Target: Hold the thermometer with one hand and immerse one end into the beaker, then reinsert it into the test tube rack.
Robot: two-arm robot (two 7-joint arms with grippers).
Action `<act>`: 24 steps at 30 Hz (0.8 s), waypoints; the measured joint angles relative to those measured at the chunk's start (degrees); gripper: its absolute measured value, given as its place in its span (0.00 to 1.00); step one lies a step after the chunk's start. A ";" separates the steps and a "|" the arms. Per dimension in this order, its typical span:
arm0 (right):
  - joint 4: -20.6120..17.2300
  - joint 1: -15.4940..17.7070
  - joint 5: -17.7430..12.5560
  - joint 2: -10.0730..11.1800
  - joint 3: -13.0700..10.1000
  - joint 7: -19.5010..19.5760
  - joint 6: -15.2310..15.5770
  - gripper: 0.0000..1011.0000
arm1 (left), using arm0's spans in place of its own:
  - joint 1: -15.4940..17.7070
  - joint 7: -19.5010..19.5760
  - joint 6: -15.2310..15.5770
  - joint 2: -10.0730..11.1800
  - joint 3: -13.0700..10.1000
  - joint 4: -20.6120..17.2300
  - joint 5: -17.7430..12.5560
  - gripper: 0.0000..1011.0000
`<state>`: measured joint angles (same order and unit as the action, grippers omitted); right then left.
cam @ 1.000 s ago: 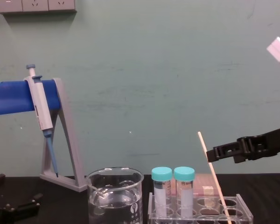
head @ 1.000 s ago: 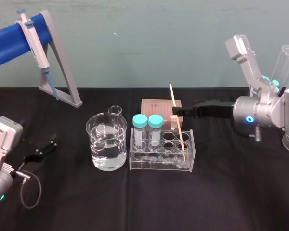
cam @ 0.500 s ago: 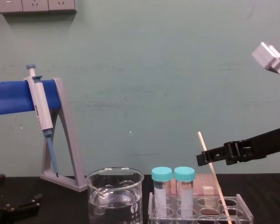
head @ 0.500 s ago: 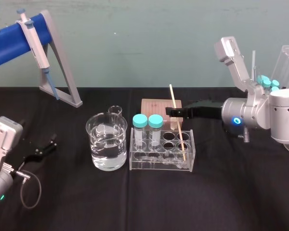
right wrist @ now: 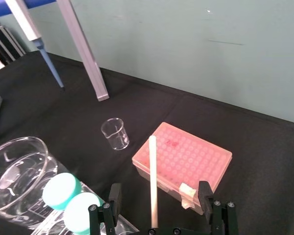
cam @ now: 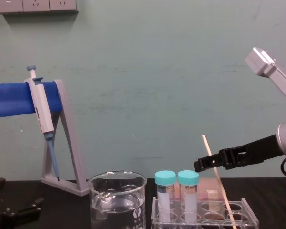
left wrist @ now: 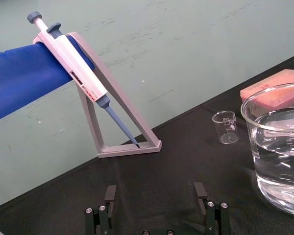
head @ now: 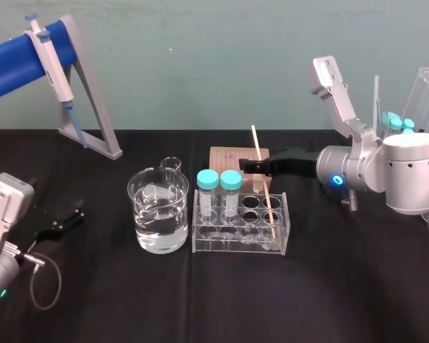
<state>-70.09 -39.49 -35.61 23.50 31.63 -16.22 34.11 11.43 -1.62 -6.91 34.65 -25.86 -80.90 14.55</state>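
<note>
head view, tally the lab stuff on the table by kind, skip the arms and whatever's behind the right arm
beakers: 2 (large beaker, small beaker)
teal-capped tubes: 2
thermometer: 1
test tube rack: 1
pink tip box: 1
pipette: 1
pipette stand: 1
total: 9

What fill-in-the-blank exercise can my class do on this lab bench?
The thermometer stands in the test tube rack, not upright but ____.
The rack holds ____ teal-capped tubes.
The right gripper's fingers are ____, one each side of the thermometer.
The left gripper is parked on the beaker's ____ side.
Missing: tilted; two; open; left.
</note>
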 joint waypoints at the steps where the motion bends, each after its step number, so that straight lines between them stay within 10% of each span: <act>1: 0.24 -0.04 0.13 -0.14 -0.06 0.06 -0.04 0.99 | 0.00 0.00 0.00 0.00 0.00 0.00 0.00 0.99; 24: 2.76 -0.24 2.31 -3.09 -2.19 -0.89 0.18 0.46 | 0.00 0.00 0.00 0.00 0.00 0.00 0.00 0.99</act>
<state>-67.33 -39.74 -33.30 20.41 29.44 -17.11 34.29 11.43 -1.62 -6.91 34.65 -25.86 -80.90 14.55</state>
